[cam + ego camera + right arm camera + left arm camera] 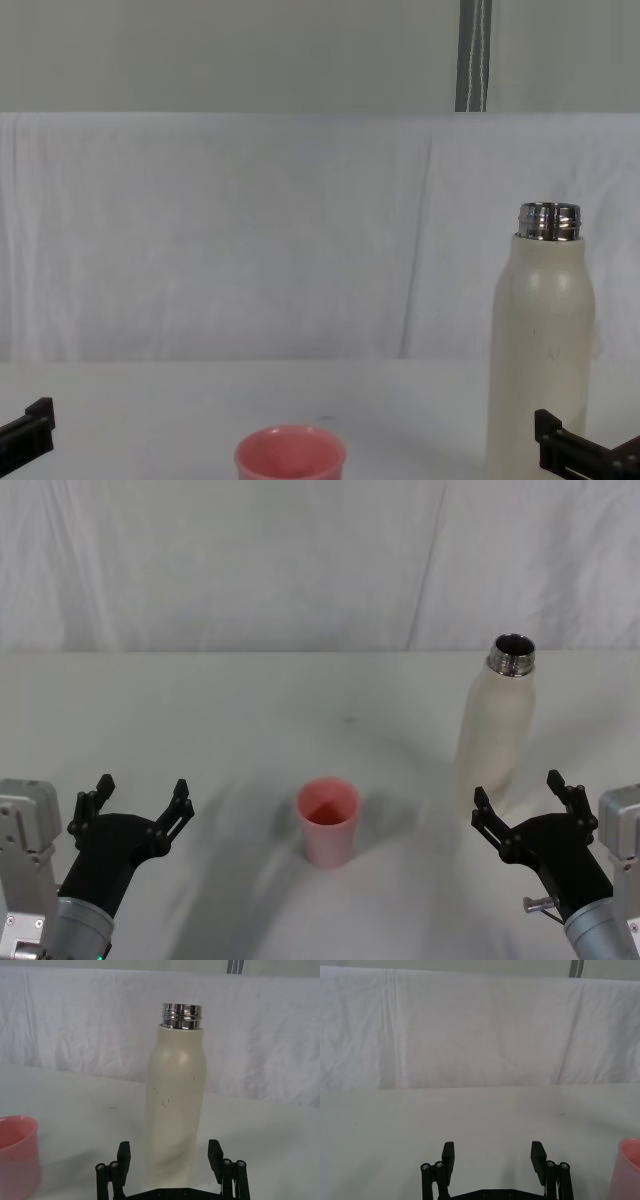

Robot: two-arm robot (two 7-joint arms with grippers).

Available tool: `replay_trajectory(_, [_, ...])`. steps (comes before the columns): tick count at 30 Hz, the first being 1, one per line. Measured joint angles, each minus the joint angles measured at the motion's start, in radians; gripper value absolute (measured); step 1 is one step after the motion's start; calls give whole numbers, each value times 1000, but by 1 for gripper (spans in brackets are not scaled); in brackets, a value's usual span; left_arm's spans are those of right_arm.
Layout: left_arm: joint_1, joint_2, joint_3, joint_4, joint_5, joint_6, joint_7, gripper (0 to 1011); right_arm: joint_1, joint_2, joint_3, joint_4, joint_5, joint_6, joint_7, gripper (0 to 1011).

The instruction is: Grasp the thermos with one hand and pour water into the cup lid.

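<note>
Unlabelled thermos (pixel 497 726) upright (cup lid (pixel 327 820) nearby).

White table (pixel 200 710), wrinkled white backdrop cloth (pixel 250 230) behind.

Left claw (pixel 140 803) low at near left, jaws spread wide, fingertips (pixel 448 1150) pointing forward, nothing between them. Black wrist running back and down to grey forearm at lower left corner. Right claw (pixel 523 798) low at near right, likewise spread wide and empty, fingertips (pixel 123 1150) aimed forward, black wrist leading back to grey metal body at lower right edge.
</note>
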Motion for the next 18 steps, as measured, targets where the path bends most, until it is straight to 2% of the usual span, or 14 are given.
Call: replay_trajectory(18, [0,0,0,0,0,0,0,1001,0,0,0,0,0,0,0,1001])
